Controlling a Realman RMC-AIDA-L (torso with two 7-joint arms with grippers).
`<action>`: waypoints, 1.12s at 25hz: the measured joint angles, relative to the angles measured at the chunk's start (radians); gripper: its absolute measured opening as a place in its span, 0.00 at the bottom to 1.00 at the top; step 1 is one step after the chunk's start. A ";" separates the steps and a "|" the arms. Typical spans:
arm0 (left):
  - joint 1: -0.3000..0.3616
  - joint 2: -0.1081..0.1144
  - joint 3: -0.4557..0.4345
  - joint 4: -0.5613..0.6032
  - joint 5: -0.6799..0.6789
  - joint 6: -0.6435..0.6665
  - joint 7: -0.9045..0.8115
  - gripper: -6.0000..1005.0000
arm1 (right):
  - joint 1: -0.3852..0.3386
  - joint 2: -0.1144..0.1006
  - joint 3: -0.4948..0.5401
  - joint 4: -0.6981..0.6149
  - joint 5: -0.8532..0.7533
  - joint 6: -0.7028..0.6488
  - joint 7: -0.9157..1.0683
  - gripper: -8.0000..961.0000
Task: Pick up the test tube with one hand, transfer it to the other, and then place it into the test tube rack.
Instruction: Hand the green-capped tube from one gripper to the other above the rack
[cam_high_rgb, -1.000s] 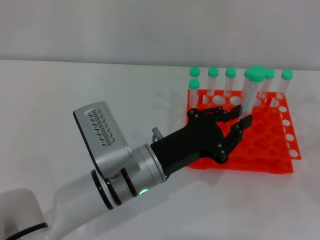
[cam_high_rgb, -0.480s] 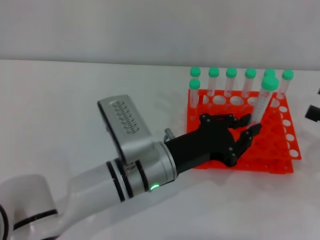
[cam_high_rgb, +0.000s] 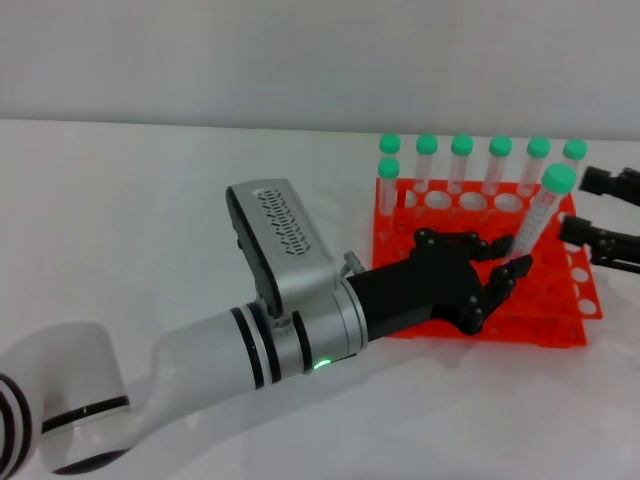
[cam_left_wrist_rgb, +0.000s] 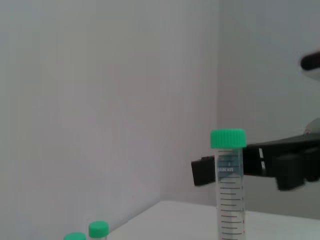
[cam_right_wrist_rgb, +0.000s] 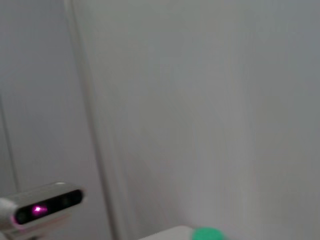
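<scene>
White counter (cam_high_rgb: 150, 200) and a plain pale wall frame the scene. At about three o'clock on the counter sits the test tube rack (cam_high_rgb: 555, 300), orange, with seven green-capped tubes (cam_high_rgb: 462, 165) standing along its far edge. Over it, the left gripper (cam_high_rgb: 500, 270) has its jaws clamped on the lower part of the test tube (cam_high_rgb: 535, 215), which it holds clear of the rack, tilted with the cap toward one o'clock. At the three o'clock edge the right gripper (cam_high_rgb: 598, 215) reaches in with jaws apart, just beside the cap but not touching. I judge the hand-over is in progress: next, the right jaws must close round the upper tube before the left lets go.
</scene>
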 joint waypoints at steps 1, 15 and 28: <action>-0.003 0.000 0.000 0.000 0.000 -0.004 0.001 0.28 | 0.006 0.002 -0.013 0.001 0.000 0.001 0.001 0.87; -0.003 -0.003 -0.001 0.008 0.015 -0.009 0.005 0.30 | 0.035 0.035 -0.031 0.003 0.007 -0.012 -0.006 0.72; 0.001 -0.003 -0.001 0.009 0.016 -0.006 0.005 0.31 | 0.021 0.026 -0.026 0.003 0.021 -0.003 -0.004 0.46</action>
